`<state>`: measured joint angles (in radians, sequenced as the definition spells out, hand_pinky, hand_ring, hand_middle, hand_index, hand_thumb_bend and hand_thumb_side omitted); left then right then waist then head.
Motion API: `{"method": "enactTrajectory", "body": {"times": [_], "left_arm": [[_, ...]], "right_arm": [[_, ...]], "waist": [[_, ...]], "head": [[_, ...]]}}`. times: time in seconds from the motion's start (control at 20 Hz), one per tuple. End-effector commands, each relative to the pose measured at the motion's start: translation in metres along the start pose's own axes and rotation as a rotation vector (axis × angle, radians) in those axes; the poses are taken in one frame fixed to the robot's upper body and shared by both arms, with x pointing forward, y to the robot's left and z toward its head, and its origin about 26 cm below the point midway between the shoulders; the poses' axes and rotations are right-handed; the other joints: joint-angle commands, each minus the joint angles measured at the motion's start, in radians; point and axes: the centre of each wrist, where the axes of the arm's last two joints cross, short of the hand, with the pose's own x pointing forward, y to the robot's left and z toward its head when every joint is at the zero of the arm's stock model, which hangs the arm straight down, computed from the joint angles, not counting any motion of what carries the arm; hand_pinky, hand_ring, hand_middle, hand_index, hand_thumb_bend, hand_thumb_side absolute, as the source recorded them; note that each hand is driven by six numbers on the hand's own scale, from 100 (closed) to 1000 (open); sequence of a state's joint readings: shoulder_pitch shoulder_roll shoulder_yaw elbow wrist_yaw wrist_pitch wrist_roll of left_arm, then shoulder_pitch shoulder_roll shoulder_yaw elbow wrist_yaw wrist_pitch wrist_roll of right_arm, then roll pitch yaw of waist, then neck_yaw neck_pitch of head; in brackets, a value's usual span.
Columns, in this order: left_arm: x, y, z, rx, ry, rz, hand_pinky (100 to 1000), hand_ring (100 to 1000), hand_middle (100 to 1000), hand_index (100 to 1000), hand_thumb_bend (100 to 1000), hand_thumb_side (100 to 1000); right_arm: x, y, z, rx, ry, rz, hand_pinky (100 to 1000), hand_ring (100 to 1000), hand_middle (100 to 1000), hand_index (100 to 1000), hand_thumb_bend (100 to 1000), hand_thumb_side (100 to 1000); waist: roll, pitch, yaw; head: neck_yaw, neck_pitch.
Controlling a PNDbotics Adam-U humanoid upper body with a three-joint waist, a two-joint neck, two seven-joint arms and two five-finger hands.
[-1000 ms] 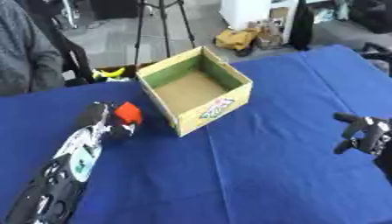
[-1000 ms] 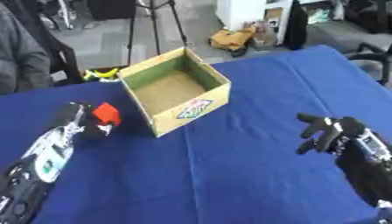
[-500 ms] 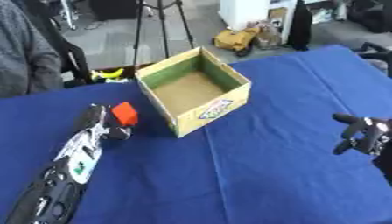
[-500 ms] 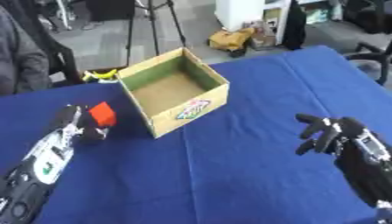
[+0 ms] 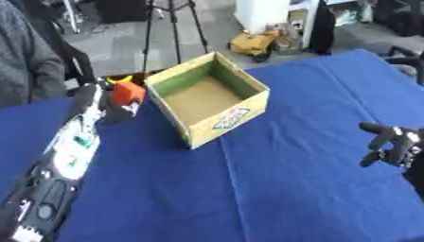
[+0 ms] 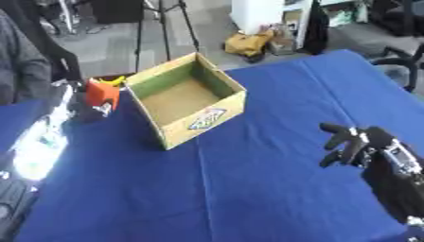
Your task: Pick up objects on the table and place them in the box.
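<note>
An open cardboard box (image 5: pixel 208 105) with a green inside stands on the blue table (image 5: pixel 273 179), left of the middle. My left hand (image 5: pixel 108 107) is shut on a small red-orange block (image 5: pixel 127 92), raised just left of the box's left wall. The left arm runs back to the lower left corner. My right hand (image 6: pixel 354 145) hovers open above the table at the right edge, fingers spread, holding nothing.
A person in a grey sleeve (image 5: pixel 29 61) sits at the table's far left. Beyond the far edge stand a tripod (image 5: pixel 172 19), a yellow thing on the floor (image 5: pixel 252 43) and a black chair (image 6: pixel 396 56).
My left hand has lifted the red-orange block up and toward the box's left wall. The whole picture has shifted a little. The right hand has stayed about where it was.
</note>
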<state>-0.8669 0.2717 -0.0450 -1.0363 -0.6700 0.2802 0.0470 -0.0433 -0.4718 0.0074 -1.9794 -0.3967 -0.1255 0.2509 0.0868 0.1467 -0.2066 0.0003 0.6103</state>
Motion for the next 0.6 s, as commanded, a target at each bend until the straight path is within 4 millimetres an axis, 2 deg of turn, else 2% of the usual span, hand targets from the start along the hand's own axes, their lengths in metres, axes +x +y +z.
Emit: {"method": "enactTrajectory", "body": {"times": [0.05, 0.35, 0.6], "left_arm": [[0.019, 0.017, -0.004, 0.037, -0.072, 0.011, 404, 376, 395, 523, 100, 385], [0.031, -0.001, -0.007, -0.033, -0.127, -0.02, 438, 399, 416, 543, 100, 366], [0.027, -0.02, -0.007, -0.088, -0.131, -0.056, 463, 422, 443, 571, 100, 373]], "right_arm": [[0.01, -0.003, -0.006, 0.037, -0.022, 0.031, 555, 930, 561, 458, 100, 865], [0.014, -0.001, -0.015, 0.08, -0.043, 0.034, 555, 931, 561, 457, 100, 868], [0.016, -0.001, -0.02, 0.102, -0.055, 0.037, 555, 931, 561, 457, 100, 869]], "waist": [[-0.001, -0.013, -0.014], [0.021, 0.002, -0.083], [0.034, 0.013, -0.123]], "head": [[0.015, -0.014], [0.055, -0.04], [0.074, -0.053]]}}
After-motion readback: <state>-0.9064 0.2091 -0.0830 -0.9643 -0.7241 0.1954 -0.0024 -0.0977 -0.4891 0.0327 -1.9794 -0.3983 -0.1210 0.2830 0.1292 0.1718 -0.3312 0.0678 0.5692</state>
